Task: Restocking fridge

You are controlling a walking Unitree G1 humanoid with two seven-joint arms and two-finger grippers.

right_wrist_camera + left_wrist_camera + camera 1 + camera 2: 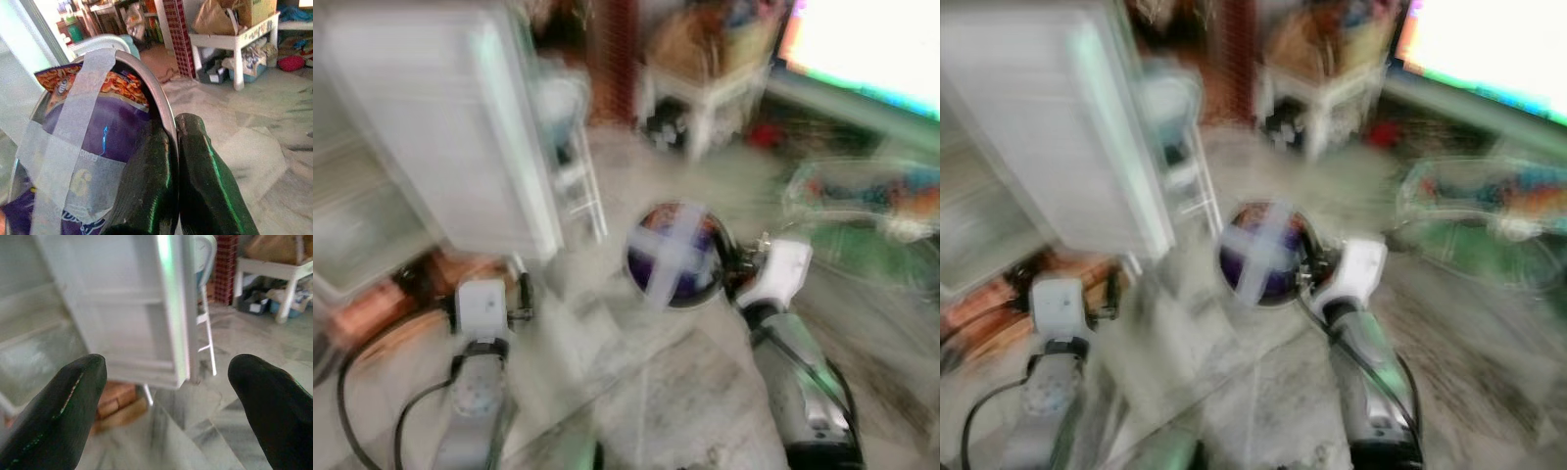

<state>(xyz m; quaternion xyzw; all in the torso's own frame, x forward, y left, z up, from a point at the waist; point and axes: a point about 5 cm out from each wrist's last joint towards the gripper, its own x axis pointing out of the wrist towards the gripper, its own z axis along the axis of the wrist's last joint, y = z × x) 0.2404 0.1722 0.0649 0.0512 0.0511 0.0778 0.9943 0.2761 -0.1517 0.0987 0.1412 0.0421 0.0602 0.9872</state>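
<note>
My right gripper (176, 147) is shut on the rim of a metal bowl (674, 255) that holds a purple snack packet (93, 142) taped down with a cross of pale tape. The bowl hangs in mid-air above the floor, right of the fridge. The white fridge (372, 196) stands open at the left, its door (146, 308) swung out toward me, with pale shelves (34, 333) inside. My left gripper (166, 391) is open and empty, low in front of the door's bottom corner. Both eye views are blurred.
A white chair (570, 166) stands behind the fridge door. A low white table (234, 39) with bags and boxes is at the back. A clear tray (862, 191) of colourful items lies on the right. Brown boards (117, 401) lie under the fridge. The floor is pale marble.
</note>
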